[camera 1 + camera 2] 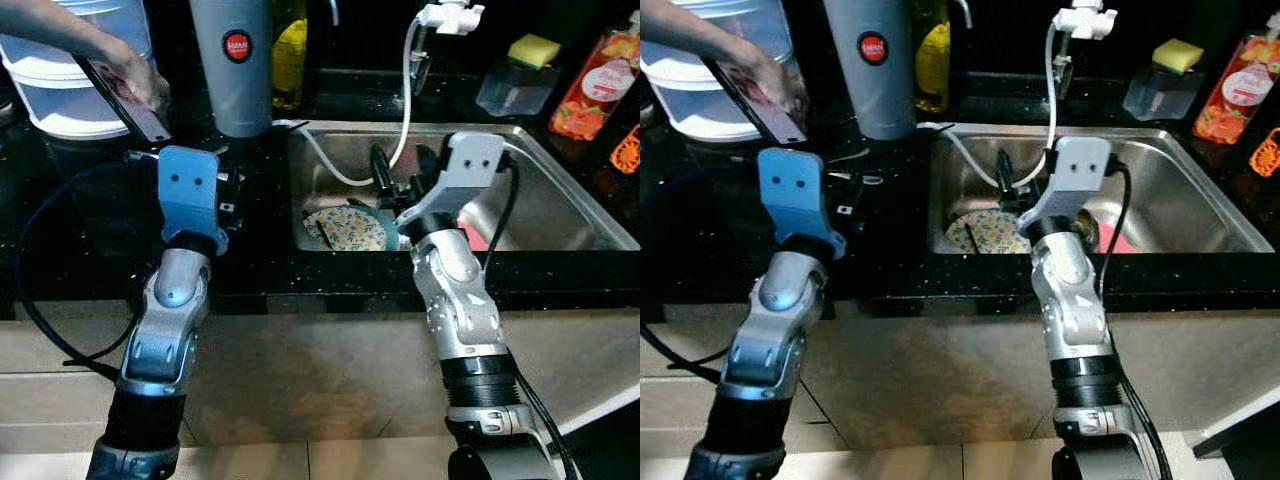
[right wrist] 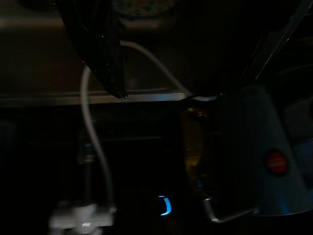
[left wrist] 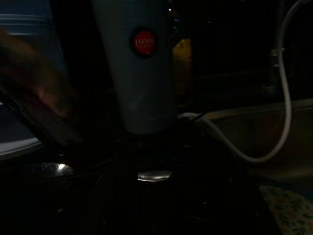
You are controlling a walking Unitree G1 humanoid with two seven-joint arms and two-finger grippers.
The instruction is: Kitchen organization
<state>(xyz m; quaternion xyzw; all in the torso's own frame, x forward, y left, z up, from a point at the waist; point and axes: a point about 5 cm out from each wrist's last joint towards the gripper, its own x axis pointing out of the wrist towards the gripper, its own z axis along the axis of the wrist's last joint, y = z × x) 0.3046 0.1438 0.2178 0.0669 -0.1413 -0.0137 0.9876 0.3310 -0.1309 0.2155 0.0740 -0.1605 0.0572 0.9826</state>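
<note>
A floral-patterned plate lies at the left of the steel sink. My right gripper is held roughly level above the sink just behind the plate, open, with the white faucet hose hanging beyond its fingers. My left gripper hovers low over the black counter, to the left of the sink and in front of a tall grey flask with a red logo. The left wrist view is dark and shows that flask close ahead.
A person's hand holds a phone over the counter at the back left, beside stacked white tubs. Behind the sink stand a yellow bottle, a white faucet, a sponge on a clear box and a red pump bottle. Something pink lies in the sink.
</note>
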